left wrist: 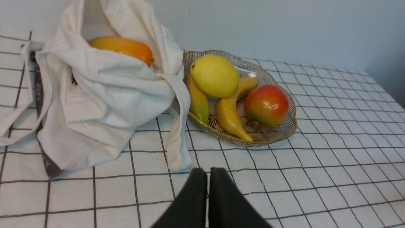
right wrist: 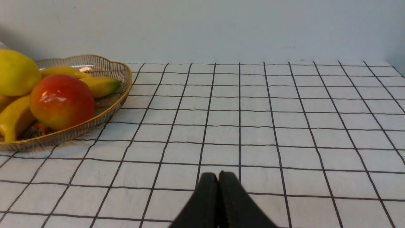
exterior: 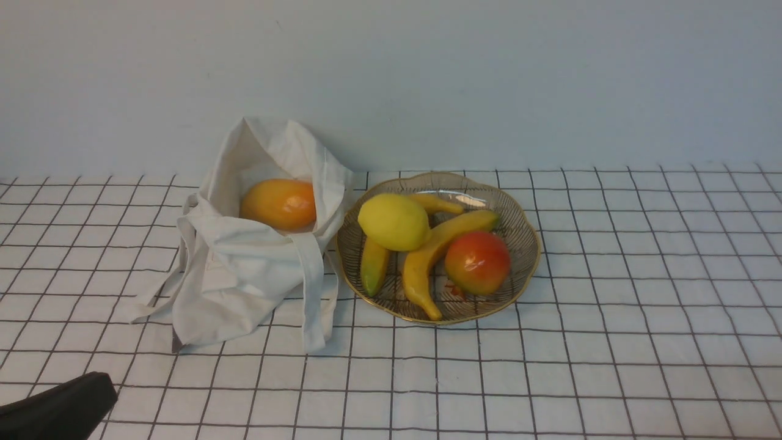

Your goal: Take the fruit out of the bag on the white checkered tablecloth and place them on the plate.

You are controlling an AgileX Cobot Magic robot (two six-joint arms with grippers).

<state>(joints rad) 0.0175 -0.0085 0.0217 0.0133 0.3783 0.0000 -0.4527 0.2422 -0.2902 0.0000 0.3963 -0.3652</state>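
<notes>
On the white checkered tablecloth (exterior: pixel 611 293) that covers the worktop, we have the bag (exterior: pixel 244 281) sitting left of centre, slumped but with its mouth gaping upward. Down inside that mouth we can see the orange-yellow mango-like fruit (exterior: pixel 280 203), resting against the cloth, only its upper side showing. One long strap (exterior: pixel 313 287) drapes down the front of the bag and onto the cloth near the plate.

Right beside the bag, rim nearly touching the fabric, sits the plate (exterior: pixel 525 241) with its gold scalloped edge. We count the yellow lemon-shaped fruit (exterior: pixel 394 222) already on it, perched on top of the two bananas (exterior: pixel 427 260). The round red-orange fruit (exterior: pixel 477 263) sits on the right side of the plate, touching the nearer banana.

Over to our left hand (left wrist: pixel 208 177): from its wrist camera we see the two dark fingers pressed together, tips meeting, nothing between them. It hangs above bare cloth, short of the bag's strap and the plate. From the front, only a dark piece of the left arm (exterior: pixel 58 406) shows at the lower corner, well apart from the bag.

And our right hand (right wrist: pixel 218 180) is likewise pressed together and empty, over open cloth, with the plate off to one side in its view. We cannot see it from the front at all.
</notes>
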